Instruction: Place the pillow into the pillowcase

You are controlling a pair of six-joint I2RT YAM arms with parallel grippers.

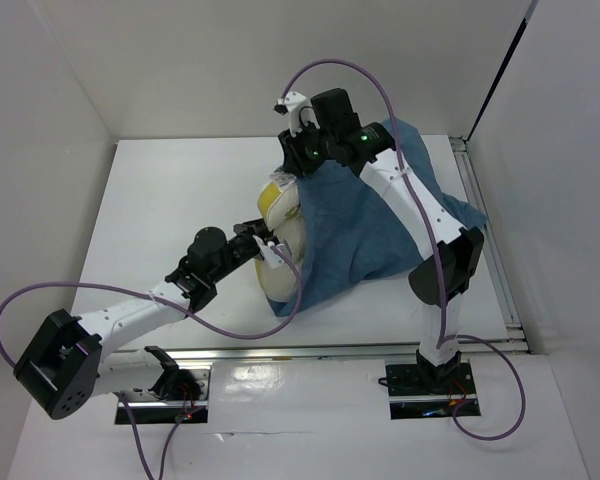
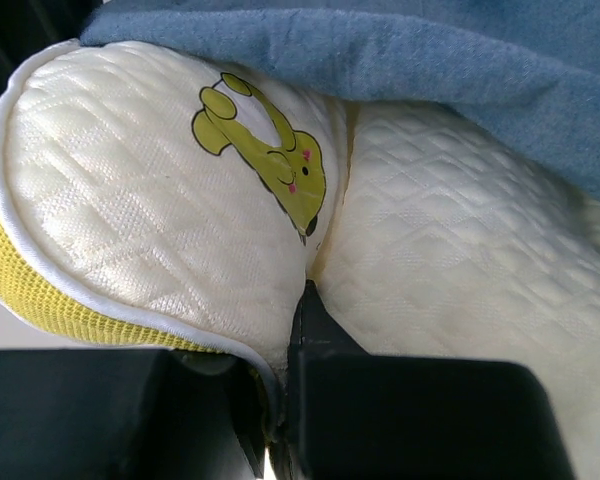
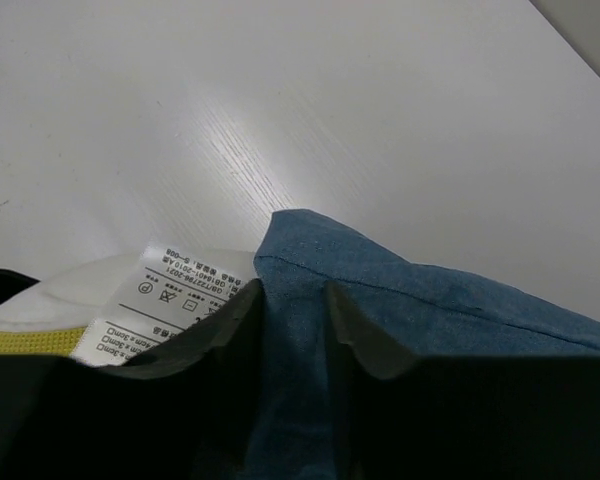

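At mid-table, the left claw (image 1: 268,250) pinches the pillow (image 2: 130,220); the right claw (image 3: 295,300) pinches the pillowcase (image 1: 360,230) draped over it.

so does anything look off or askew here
The cream quilted pillow is buckled into a deep crease where the left pincer pinches it, only partly under the slate-blue cloth pillowcase; nothing looks torn.

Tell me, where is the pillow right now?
In the top view the pillow lies near the middle of the table, its right part under the blue pillowcase. The left gripper pinches its near-left edge.
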